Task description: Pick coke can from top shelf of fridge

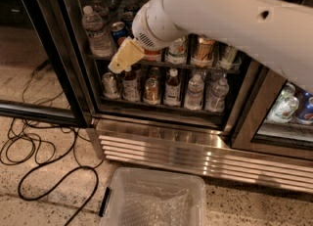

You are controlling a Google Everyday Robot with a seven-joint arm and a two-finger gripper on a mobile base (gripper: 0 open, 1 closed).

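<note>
Just before the upright fridge [205, 149], claw [116, 66] aslant down-left, grip indiscernible.

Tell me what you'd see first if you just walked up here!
The big white robot arm reaches across the top of the picture from the right, and its yellowish gripper hangs in front of the fridge, near the left end of the middle rack. Behind it, bottles and cans fill the dark racks. On the floor below sit a clear plastic bin and a loose black cable at the left.
</note>
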